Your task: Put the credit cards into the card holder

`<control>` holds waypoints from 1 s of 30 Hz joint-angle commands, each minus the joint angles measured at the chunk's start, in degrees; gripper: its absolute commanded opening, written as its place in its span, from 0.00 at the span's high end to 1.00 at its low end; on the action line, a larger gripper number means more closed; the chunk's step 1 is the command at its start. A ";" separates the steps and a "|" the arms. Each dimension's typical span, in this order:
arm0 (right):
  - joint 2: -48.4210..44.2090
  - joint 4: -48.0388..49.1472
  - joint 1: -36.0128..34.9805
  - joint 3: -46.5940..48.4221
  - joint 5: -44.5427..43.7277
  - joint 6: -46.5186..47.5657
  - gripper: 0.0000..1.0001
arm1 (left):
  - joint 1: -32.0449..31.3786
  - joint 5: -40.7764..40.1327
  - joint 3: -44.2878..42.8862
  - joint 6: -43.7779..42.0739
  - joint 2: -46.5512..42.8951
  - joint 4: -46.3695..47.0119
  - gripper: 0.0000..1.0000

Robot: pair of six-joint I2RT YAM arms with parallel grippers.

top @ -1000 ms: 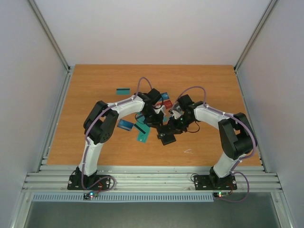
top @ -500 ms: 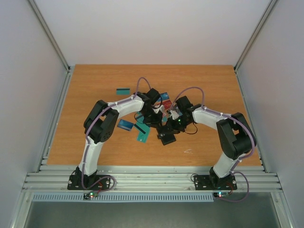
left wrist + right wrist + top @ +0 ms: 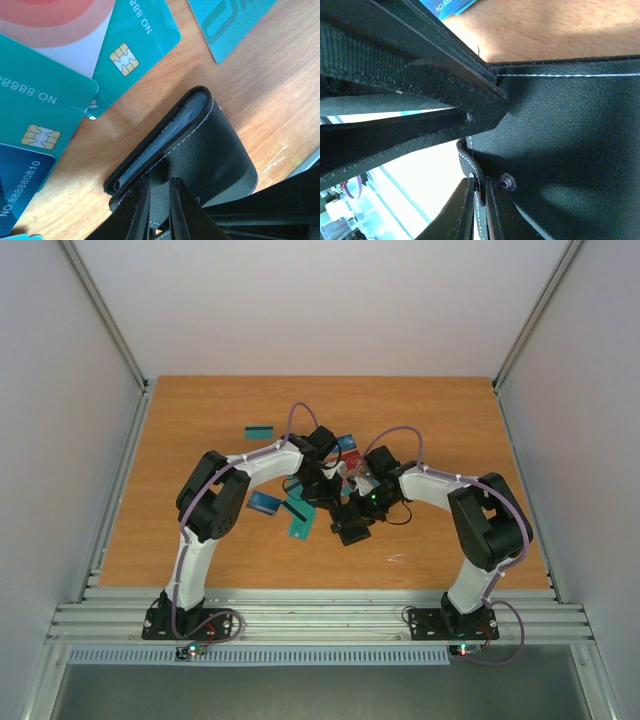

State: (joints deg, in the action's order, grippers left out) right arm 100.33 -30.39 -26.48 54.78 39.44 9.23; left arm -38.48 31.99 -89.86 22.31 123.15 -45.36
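The top view is evenly and softly lit and sharp, with only faint shadows on the wooden table (image 3: 200, 410). In the left wrist view a pale sheen crosses the wood beside the card holder (image 3: 210, 150). The right wrist view is harsher: its lower-left background is blown out white and blurred, and the black leather lies in deep shade.

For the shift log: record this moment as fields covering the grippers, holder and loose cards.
left gripper: shut on the card holder, pinching one cover
right gripper: shut on the card holder, pinching another flap edge
card holder state: slightly open, held by both arms
credit cards: loose on the table beside it
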 commanded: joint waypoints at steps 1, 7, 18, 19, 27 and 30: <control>0.82 0.77 -0.50 1.00 -0.07 -0.26 0.92 | 0.04 -0.79 1.16 -0.68 1.21 0.66 0.87; 0.94 -1.11 -0.46 2.64 -0.89 -0.28 0.99 | -0.10 -1.30 0.97 -1.08 1.21 0.21 0.87; 2.28 -9.22 -0.50 8.39 -6.56 1.38 0.99 | -0.44 -2.72 -0.20 -3.17 2.02 -1.73 0.87; 2.46 -9.61 -0.49 8.63 -7.01 1.40 0.99 | -0.43 -2.83 -0.22 -3.26 2.13 -1.89 0.87; 5.03 -10.21 -0.49 8.83 -7.90 0.75 0.99 | -0.48 -2.92 -0.53 -3.67 2.51 -2.27 0.87; 5.35 -9.36 -0.52 8.34 -7.48 0.20 0.99 | -0.50 -2.90 -0.58 -3.67 2.55 -2.40 0.87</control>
State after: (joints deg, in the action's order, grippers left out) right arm 104.42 -39.86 -26.63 62.70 33.45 9.52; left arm -38.65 31.27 -89.91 19.64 123.15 -45.63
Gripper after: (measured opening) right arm 0.020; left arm 0.127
